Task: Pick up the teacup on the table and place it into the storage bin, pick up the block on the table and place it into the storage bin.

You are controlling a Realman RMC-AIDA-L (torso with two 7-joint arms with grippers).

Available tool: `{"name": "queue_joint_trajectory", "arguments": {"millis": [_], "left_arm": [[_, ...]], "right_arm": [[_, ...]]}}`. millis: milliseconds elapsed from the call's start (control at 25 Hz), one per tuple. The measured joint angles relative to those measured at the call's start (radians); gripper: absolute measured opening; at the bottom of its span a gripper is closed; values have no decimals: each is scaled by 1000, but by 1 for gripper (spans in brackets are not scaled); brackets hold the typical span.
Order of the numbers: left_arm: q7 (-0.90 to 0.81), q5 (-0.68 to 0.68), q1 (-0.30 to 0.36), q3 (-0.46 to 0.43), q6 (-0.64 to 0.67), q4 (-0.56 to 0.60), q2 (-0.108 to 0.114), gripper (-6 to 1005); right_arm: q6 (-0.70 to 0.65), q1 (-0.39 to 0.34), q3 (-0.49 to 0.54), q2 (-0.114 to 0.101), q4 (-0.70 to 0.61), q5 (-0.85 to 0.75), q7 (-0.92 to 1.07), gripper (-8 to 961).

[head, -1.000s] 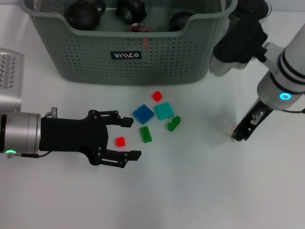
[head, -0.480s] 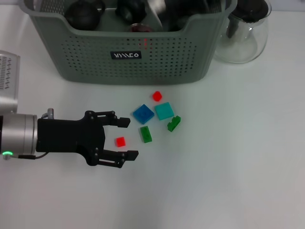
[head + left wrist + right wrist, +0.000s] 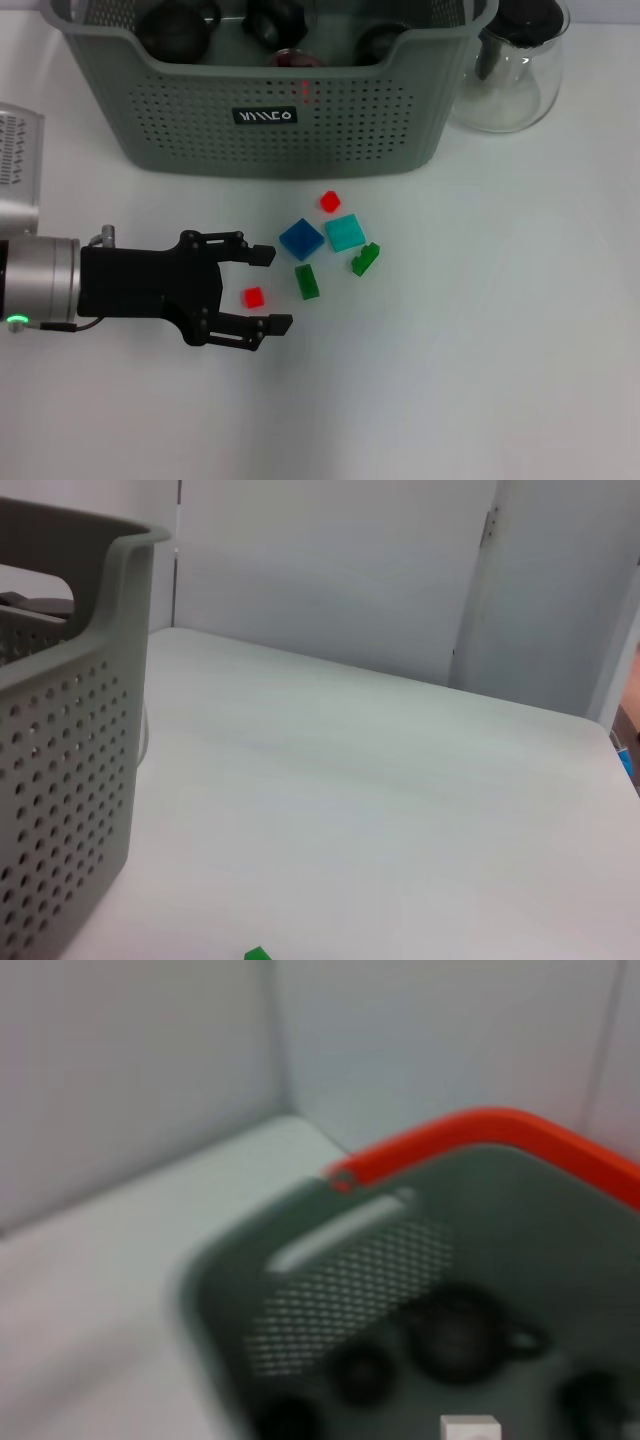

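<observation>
We see left black gripper [image 3: 266,289], fingers spread, straddling small red plastic cube [image 3: 253,297] on white table [image 3: 460,340]. Perforated grey-green plastic storage bin [image 3: 270,100] beyond, holding dark round teaware. Right gripper out of view.

Storage bin [image 3: 270,110] sat top centre of the head view, several dark teacups [image 3: 175,25] inside it. Glass pitcher [image 3: 510,70] stood just right of the bin, upper right. Six blocks [image 3: 301,239] clustered mid-frame on the table [image 3: 480,350], below the bin. Left gripper [image 3: 268,290] reached in from the left edge, open fingers either side of the lower-left block [image 3: 253,297], not touching it.
</observation>
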Motion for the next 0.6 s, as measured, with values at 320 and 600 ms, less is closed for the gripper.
{"name": "queue_joint_trajectory", "arguments": {"millis": [320,600], "left_arm": [[1,0,-3,0,-2,-3,0,847],[1,-1,-3,0,-2,-3,0,847]], "right_arm": [[286,50,-97,44,242,-108,-32,201],[360,24,-125,48,265,-107,-32,263]]}}
